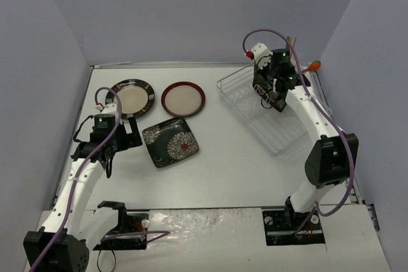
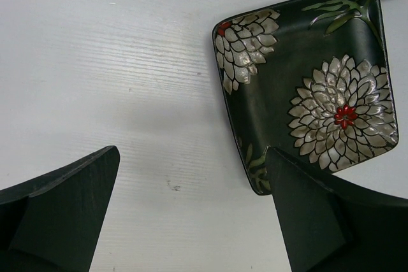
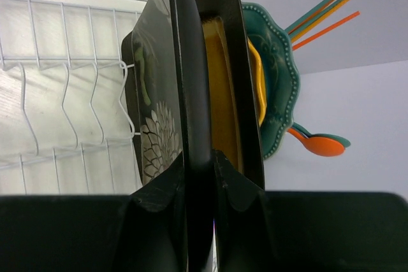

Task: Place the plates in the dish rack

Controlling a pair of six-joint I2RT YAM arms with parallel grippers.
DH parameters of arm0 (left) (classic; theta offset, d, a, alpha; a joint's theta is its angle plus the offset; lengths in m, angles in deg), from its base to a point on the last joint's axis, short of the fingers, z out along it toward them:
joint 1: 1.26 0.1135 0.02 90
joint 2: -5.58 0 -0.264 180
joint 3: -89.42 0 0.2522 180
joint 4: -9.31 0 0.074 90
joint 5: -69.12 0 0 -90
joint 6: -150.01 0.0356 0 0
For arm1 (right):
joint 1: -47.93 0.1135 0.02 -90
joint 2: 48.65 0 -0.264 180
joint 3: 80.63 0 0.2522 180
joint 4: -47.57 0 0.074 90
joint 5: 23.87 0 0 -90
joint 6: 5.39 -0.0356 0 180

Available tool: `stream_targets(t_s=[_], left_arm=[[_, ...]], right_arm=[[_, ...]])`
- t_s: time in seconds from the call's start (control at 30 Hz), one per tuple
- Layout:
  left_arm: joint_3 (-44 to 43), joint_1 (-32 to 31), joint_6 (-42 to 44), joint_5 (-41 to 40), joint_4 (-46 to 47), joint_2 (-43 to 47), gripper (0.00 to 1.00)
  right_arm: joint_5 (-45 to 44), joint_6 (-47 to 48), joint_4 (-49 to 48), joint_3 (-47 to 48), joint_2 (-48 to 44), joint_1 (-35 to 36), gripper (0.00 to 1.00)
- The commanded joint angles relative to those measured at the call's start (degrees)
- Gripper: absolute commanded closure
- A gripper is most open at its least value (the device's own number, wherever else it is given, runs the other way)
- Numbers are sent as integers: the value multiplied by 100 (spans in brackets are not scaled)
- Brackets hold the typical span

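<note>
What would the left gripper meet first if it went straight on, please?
Probably the white tabletop; one finger of the left gripper may first clip the black floral square plate, depth being unclear.

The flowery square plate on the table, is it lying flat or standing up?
Lying flat, face up: the flowery square plate shows its whole flower pattern from above and rests on the table.

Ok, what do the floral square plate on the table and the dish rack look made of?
Floral square plate: probably glazed ceramic, going by the glossy black surface with soft highlights and raised-looking petals. Dish rack: thin bent wire, likely metal, with a smooth white coating. I cannot tell whether the coating is paint or plastic.
</note>
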Motion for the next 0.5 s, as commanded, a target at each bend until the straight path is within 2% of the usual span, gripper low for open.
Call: stream_targets(t_s=[0.0, 0.47], left_arm=[[-149, 25, 102, -17, 314, -27, 3], [-146, 25, 114, 9, 306, -126, 3]], right_arm=[[69, 56, -1299, 353, 18, -84, 100], [862, -337, -1570, -37, 266, -423, 100]])
